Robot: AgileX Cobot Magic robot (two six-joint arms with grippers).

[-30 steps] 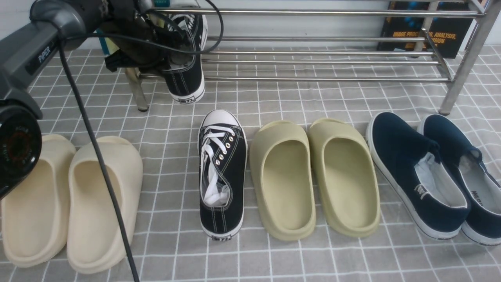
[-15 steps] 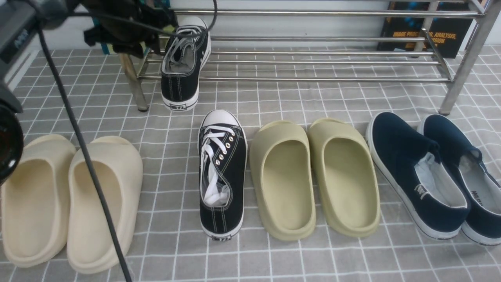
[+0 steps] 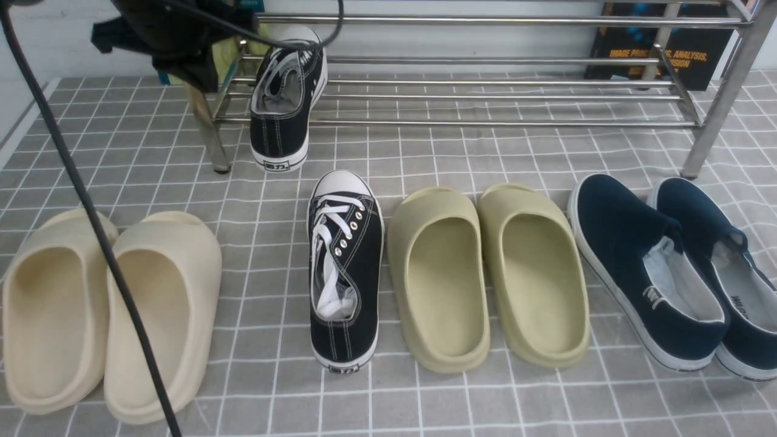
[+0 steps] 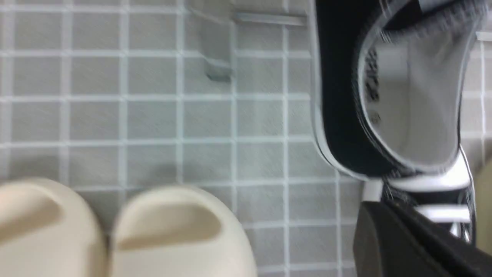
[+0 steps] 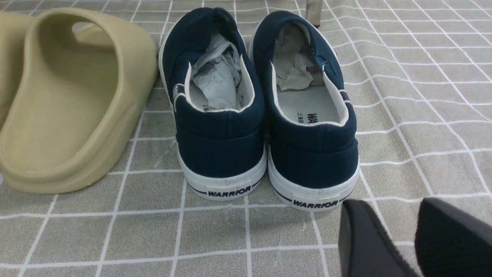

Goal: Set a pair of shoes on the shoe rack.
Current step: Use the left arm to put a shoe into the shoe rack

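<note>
One black sneaker (image 3: 282, 103) rests on the front tubes of the silver shoe rack (image 3: 485, 123), at the lower tier's left end. Its toe is up on the tubes and its heel hangs over the front edge, above the floor. It also shows in the left wrist view (image 4: 338, 115). The other black sneaker (image 3: 344, 267) lies on the floor in front, toe towards the rack. My left gripper (image 3: 188, 60) is up and to the left of the sneaker on the rack, apart from it and empty; one dark finger (image 4: 388, 238) shows, blurred. My right gripper (image 5: 390, 209) is open and empty, low behind the navy slip-ons (image 5: 219, 146).
Cream slides (image 3: 158, 315) lie at the left, olive slides (image 3: 437, 279) in the middle and navy slip-ons (image 3: 643, 273) at the right. A black cable (image 3: 91, 212) hangs across the left side. A dark book (image 3: 655, 42) stands behind the rack. The floor has a grey checked cloth.
My left gripper let go of the black sneaker and drew back up and to the left. The sneaker settled on the rack's lower tier, its heel hanging over the front edge. The rest is unmoved.
</note>
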